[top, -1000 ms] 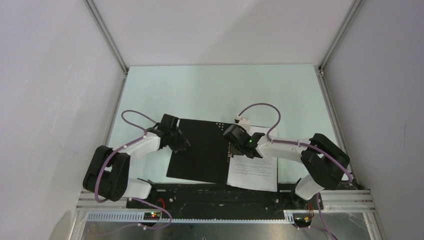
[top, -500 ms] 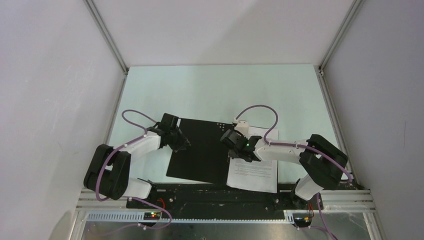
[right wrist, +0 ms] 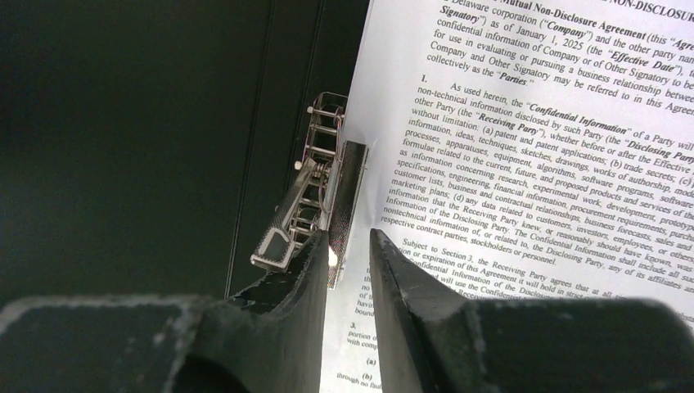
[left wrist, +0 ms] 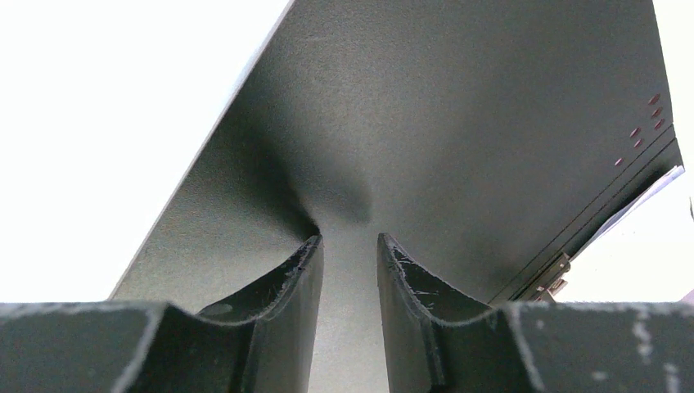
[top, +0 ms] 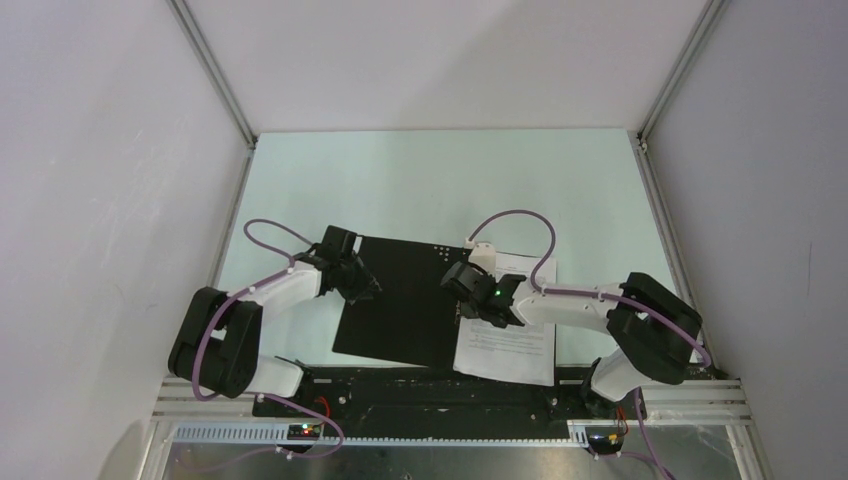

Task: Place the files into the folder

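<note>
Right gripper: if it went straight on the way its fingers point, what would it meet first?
Most likely the metal spine clip, just ahead of the right gripper tips, on the folder black inside beside the printed sheet. How far off it sits is unclear.

Overhead view; two wrist close-ups on folder [top: 400,300].
</note>
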